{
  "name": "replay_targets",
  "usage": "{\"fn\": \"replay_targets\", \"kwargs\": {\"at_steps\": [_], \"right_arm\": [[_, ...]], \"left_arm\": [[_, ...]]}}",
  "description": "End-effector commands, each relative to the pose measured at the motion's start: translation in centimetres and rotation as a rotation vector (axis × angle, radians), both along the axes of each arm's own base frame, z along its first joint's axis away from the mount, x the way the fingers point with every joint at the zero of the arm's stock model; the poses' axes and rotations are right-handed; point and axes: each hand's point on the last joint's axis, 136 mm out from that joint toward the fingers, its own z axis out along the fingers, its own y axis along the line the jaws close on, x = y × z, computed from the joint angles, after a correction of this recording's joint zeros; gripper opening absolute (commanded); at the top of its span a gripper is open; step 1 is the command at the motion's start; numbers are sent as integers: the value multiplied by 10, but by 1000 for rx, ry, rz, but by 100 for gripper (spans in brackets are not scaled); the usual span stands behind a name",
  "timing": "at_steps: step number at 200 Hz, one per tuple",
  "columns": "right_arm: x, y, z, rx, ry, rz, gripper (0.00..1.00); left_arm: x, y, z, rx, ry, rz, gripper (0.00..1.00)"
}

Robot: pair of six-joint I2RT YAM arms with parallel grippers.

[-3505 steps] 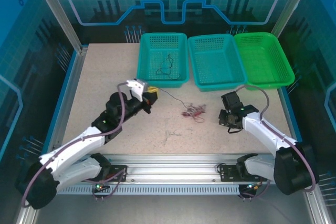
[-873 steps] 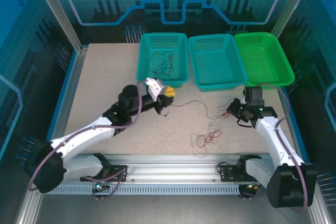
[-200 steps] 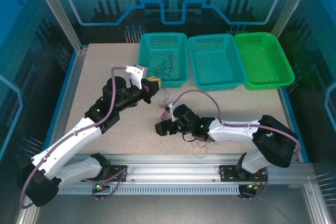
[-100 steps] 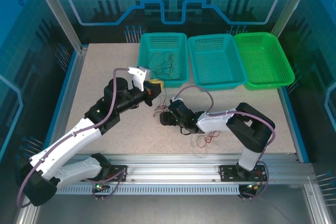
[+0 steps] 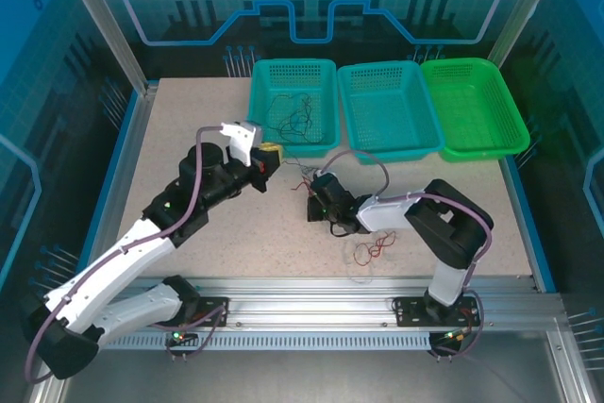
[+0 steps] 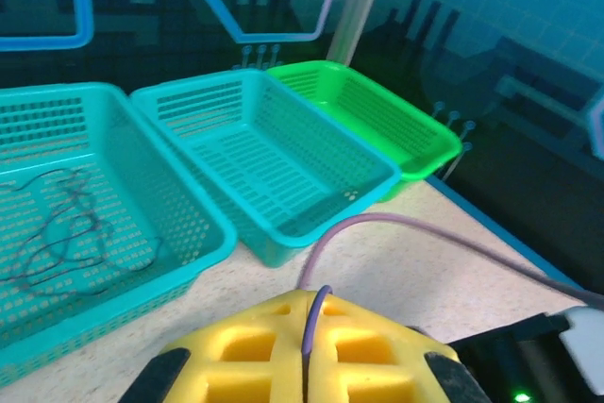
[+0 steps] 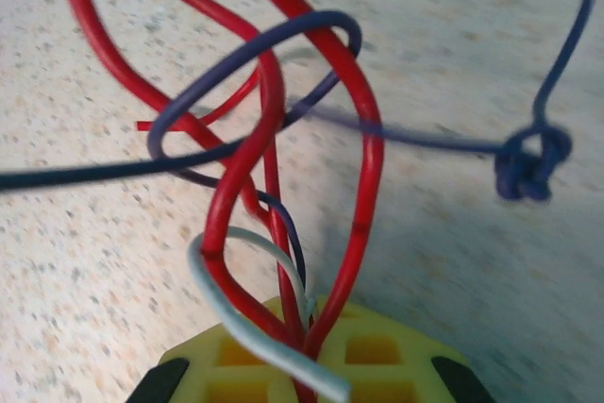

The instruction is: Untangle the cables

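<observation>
Middle basket (image 5: 387,115): at the far edge of the table (image 5: 189,120).
Left basket (image 5: 321,82): against the middle basket's left side.
Right basket (image 5: 472,106): against the middle basket's right side.
Basket cables (image 5: 293,115): in the left basket.
Left gripper (image 5: 271,153): left of the middle basket and nearer.
Right gripper (image 5: 319,203): before the middle basket's near left corner.
Gripped cables (image 7: 283,233): between the right gripper's pads.
Loose cables (image 5: 373,250): on the table, well before the middle basket.

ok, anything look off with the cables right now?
Yes: the right hand is shut on red cables and a white cable together; a dark cable threaded through them carries a tight knot.
</observation>
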Motion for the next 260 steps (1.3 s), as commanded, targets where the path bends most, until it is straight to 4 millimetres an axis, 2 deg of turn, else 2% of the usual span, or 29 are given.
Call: {"fn": "replay_targets", "kwargs": {"at_steps": [1,26,43,57,73,94,112,128,152,180,210,229,243,260], "right_arm": [[-1,-56,10,-32,10,-117,0],[-6,-118,18,-72,33,-238,0],[-10,-158,19,-83,56,-326,0],[-13,-180,19,-69,66,-368,0],[-15,-195,19,-70,67,-392,1],[-20,-215,15,-95,106,-450,2],[-19,-217,16,-65,108,-449,1],[-16,-209,22,-31,97,-413,1],[-14,-200,29,12,93,-378,2],[-15,-198,30,28,102,-376,3],[-16,-194,30,42,108,-364,3],[-16,-193,31,42,111,-360,2],[-15,-194,33,41,108,-362,2],[-16,-194,34,42,103,-363,2]], "left_arm": [[20,71,0,9,40,255,0],[29,145,-4,-163,95,441,0],[28,176,2,-264,102,488,0],[27,183,12,-296,86,486,0],[26,178,21,-299,69,457,0],[26,182,25,-286,63,472,0],[26,177,29,-304,56,447,0],[27,165,34,-348,53,375,0],[26,152,56,-395,-3,284,0],[21,153,102,-362,-97,273,0],[27,150,169,-372,-216,230,0],[37,146,209,-390,-287,200,0],[48,139,232,-395,-331,175,0],[71,127,247,-407,-355,144,0]]}}
